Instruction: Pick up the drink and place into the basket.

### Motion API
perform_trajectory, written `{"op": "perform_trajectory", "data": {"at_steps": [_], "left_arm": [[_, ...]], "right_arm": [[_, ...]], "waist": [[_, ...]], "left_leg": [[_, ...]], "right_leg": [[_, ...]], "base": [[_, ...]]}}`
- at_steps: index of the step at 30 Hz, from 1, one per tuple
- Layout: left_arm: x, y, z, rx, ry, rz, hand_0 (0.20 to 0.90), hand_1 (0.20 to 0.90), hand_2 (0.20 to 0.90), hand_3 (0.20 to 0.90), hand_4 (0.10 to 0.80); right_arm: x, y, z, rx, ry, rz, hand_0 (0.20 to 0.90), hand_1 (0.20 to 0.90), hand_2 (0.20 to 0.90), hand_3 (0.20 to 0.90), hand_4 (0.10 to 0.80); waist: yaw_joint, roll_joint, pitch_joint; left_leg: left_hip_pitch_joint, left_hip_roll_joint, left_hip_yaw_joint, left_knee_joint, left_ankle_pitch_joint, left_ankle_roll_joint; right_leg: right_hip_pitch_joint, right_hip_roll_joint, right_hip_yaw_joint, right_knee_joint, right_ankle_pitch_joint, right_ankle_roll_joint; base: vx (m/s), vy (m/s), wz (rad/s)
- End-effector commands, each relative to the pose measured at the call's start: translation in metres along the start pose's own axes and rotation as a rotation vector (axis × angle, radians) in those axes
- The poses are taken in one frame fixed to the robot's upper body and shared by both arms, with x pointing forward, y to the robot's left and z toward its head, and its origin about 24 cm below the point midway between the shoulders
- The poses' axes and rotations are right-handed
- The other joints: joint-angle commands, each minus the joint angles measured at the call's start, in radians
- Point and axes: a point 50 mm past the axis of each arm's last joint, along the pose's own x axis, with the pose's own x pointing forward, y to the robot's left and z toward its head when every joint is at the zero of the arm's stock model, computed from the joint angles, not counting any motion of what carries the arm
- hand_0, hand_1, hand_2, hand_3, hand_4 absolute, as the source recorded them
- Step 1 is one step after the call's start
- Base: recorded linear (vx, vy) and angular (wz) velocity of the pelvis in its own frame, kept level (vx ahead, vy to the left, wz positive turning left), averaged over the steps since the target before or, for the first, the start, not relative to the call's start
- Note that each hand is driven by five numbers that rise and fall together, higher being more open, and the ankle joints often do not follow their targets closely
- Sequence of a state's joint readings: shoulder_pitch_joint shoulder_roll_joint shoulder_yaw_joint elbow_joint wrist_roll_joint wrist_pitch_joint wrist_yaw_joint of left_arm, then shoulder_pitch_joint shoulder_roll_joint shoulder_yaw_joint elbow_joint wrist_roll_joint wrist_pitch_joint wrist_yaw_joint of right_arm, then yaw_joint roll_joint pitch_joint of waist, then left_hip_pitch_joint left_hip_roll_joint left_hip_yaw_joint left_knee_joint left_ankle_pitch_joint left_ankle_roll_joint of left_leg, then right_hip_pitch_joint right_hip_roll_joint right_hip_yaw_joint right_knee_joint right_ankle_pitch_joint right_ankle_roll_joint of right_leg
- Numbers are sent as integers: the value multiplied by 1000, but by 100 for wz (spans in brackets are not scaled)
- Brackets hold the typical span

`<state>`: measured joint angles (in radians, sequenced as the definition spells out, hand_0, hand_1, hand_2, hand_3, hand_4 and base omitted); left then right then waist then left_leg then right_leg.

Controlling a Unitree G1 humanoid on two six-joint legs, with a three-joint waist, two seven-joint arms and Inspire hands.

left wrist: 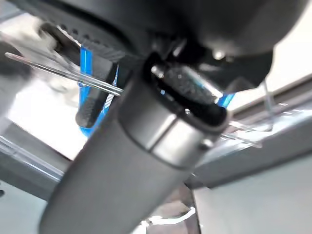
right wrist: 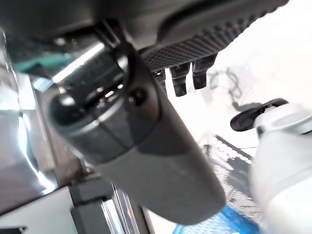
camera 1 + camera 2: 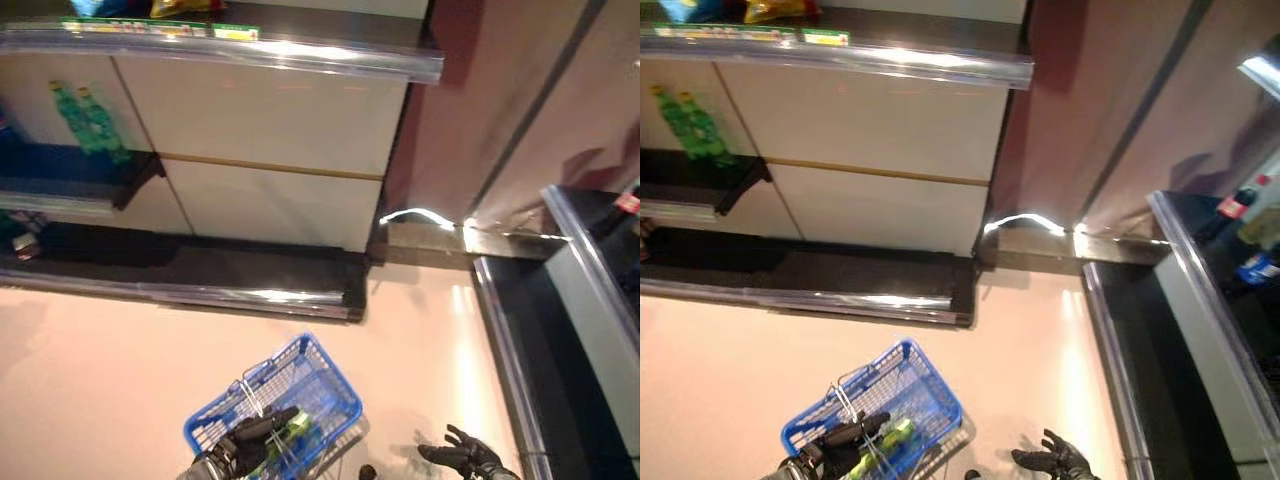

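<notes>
Drink (image 3: 297, 428), a green bottle, lies inside the blue basket (image 3: 330, 375) at the bottom centre of the frame, with the left hand (image 3: 252, 438) beside it, its fingers (image 3: 276, 420) curled around the wire handle (image 3: 250, 392) so you are carrying the basket; the placing step looks done. Your right hand (image 3: 462, 454) hangs at the lower right with fingers loosely spread, holding nothing. More green bottles (image 3: 88, 118) stand on the shelf (image 3: 120, 185) at the upper left; next, you would likely keep the basket level and steady.
</notes>
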<state>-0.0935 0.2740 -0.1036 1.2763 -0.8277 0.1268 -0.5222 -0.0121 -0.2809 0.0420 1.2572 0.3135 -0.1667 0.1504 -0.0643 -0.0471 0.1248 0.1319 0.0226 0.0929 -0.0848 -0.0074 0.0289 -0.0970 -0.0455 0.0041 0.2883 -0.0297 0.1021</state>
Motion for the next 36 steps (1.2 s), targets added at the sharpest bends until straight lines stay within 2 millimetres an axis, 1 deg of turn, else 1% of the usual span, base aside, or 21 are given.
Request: {"op": "perform_trajectory", "data": {"at_steps": [1,2,3,5,8,10,11,13,15,18,20,24,26,28,29,30,32,33,34,35,36], "left_arm": [[-1,-11,19,61,-61,-157,300,300,300,200,100],[-2,-11,20,65,-64,-159,300,300,300,200,100],[-2,-11,21,74,-67,-157,300,300,300,200,100],[-4,-9,24,86,-67,-148,300,300,300,200,100],[-8,-3,28,80,-81,-132,300,300,300,200,100],[-10,0,29,64,-97,-130,300,300,300,200,100],[-11,1,29,59,-101,-130,300,300,300,200,100],[-11,2,29,54,-103,-130,300,300,300,200,100],[-12,3,28,63,-90,-127,300,300,300,200,100],[-12,3,22,61,-83,-132,300,300,300,200,100],[-12,4,19,45,-84,-128,300,300,300,200,100],[-10,1,18,70,-72,-141,300,300,300,200,100],[-8,-2,19,82,-76,-150,300,300,300,200,100],[-3,-11,22,86,-82,-177,300,300,300,200,100],[-1,-16,22,85,-86,-199,300,300,300,200,100],[1,-20,23,86,-88,-214,300,300,300,200,100],[5,-28,22,80,-95,-237,300,300,300,200,100],[7,-33,22,70,-104,-249,300,300,300,200,100],[9,-36,20,57,-109,-254,300,300,300,200,100],[9,-36,18,49,-110,-256,300,300,300,200,100],[9,-37,18,46,-109,-257,300,300,300,200,100]], "right_arm": [[-5,-16,2,-8,-42,-26,900,900,900,900,800],[-4,-17,5,-4,-45,-26,900,900,900,900,800],[-3,-17,7,3,-49,-27,900,900,900,900,800],[-3,-18,7,13,-47,-32,900,900,900,900,800],[-4,-18,5,19,-42,-36,900,900,900,900,800],[-4,-18,1,1,-30,-35,900,900,900,900,800],[-5,-18,-1,-1,-20,-40,900,900,900,900,800],[-5,-17,-4,-7,-7,-43,900,900,900,900,800],[-6,-18,-6,12,-2,-52,900,900,900,900,800],[-6,-18,-9,13,6,-58,900,900,900,900,800],[-6,-17,-11,-3,12,-53,900,900,900,900,800],[-4,-13,-6,25,-9,-44,900,900,900,900,800],[-3,-12,-2,37,-19,-43,900,900,900,900,800],[-3,-14,2,27,-32,-52,900,900,900,900,800],[-2,-15,6,20,-40,-59,900,900,900,900,800],[-2,-16,8,16,-44,-60,900,900,900,900,800],[-1,-18,13,2,-49,-63,900,900,900,900,800],[-1,-20,17,-3,-54,-67,900,900,900,900,800],[0,-21,19,-15,-56,-69,900,900,900,900,800],[-1,-23,19,-25,-56,-71,900,900,900,900,800],[-1,-25,20,-31,-52,-77,900,900,900,900,800]], "waist": [[21,42,-3],[30,37,7],[34,29,11],[32,22,9],[27,12,-5],[20,7,-9],[20,9,-12],[14,1,-14],[6,4,-13],[-2,9,-19],[-11,13,-25],[-17,16,-29],[-29,24,-29],[-43,32,-30],[-44,37,-27],[-41,39,-22],[-30,34,-10],[-18,26,-2],[-12,29,3],[-9,32,4],[-6,40,5]], "left_leg": [[-55,-44,32,-2,28,-20],[-41,-37,69,-2,20,-27],[-31,-29,113,-2,9,-36],[-21,-14,162,-2,2,-49],[-9,7,241,-2,-4,-63],[11,25,295,-2,-10,-74],[30,32,306,-2,-32,-84],[43,34,330,-2,-41,-85],[56,45,334,-2,-48,-79],[59,56,345,-2,-44,-74],[63,73,359,-2,-36,-74],[69,100,369,-2,-25,-75],[67,122,359,2,-15,-80],[65,140,330,57,-23,-95],[39,175,317,149,23,-127],[13,198,307,213,61,-144],[-50,217,278,333,92,-159],[-95,194,264,353,97,-140],[-106,159,251,317,64,-124],[-103,141,248,258,50,-116],[-99,125,239,159,55,-114]], "right_leg": [[-26,-152,-158,191,153,58],[-6,-196,-204,130,166,69],[10,-228,-243,33,187,86],[37,-242,-275,-87,201,97],[55,-267,-332,-170,239,110],[60,-257,-379,-250,237,113],[66,-252,-399,-276,237,130],[38,-262,-422,-282,278,136],[33,-244,-398,-292,260,132],[44,-209,-396,-296,221,118],[55,-179,-389,-293,181,108],[68,-150,-382,-269,132,81],[63,-121,-362,-232,86,56],[57,-101,-341,-201,55,26],[71,-83,-333,-197,35,0],[85,-72,-329,-200,25,-13],[121,-60,-313,-218,16,-33],[131,-61,-301,-229,26,-45],[139,-60,-282,-230,23,-39],[147,-58,-267,-237,21,-32],[161,-50,-249,-249,20,-23]], "base": [[20,-5,-48],[0,-108,-50],[-16,-155,-40],[-25,-158,-47],[-29,-169,-88],[17,-193,-112],[61,-227,-125],[70,-259,-137],[72,-293,-131],[68,-287,-28],[107,-318,-24],[78,-303,-18],[56,-321,5],[64,-332,8],[54,-249,0],[62,-249,-12],[77,-210,-25],[134,-132,-40],[156,-22,-58],[231,77,-67],[279,96,-62]]}}
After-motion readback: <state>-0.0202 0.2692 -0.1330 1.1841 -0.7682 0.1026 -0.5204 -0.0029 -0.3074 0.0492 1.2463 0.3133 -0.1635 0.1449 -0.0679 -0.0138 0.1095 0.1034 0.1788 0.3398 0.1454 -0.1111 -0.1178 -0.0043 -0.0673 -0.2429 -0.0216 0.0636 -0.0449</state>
